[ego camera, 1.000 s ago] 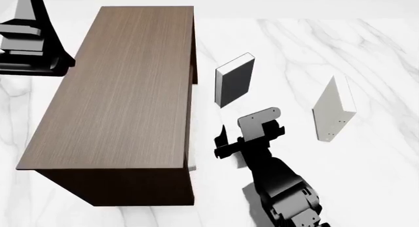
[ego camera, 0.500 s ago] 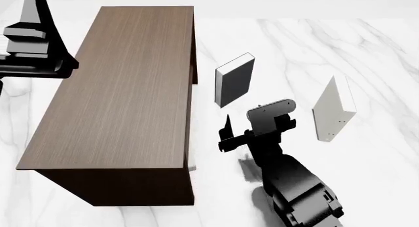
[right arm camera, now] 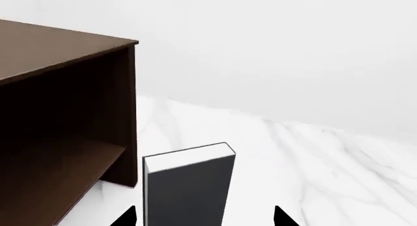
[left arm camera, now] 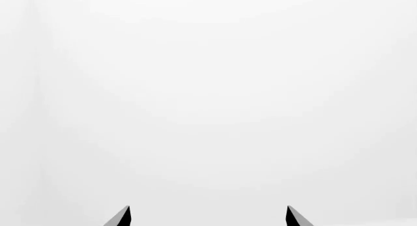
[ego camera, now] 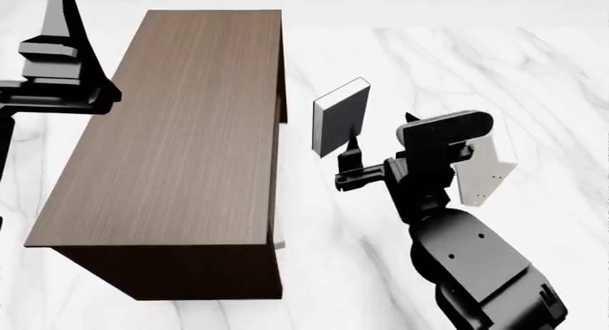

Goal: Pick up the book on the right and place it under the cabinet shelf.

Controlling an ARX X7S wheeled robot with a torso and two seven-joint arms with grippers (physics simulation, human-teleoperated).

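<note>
- The left gripper is hanging high at the far left, beside the far left part of the cabinet shelf; in the left wrist view its two dark fingertips are standing clearly apart with only blank white between them, holding nothing.
- The cabinet shelf is lying well to the left of the right gripper, its long wood-grain top facing up; in the right wrist view its open side is showing a dark inner board.
- The black-covered book is standing upright just ahead of the right gripper, between it and the cabinet shelf's far end; in the right wrist view it is sitting right in front of the parted fingertips.
- The right gripper is hovering over the marble floor, fingers spread, gripping nothing.
- The book, thin and pale with tiny dark dots, is standing upright just to the right of the right gripper, partly hidden behind the wrist.
</note>
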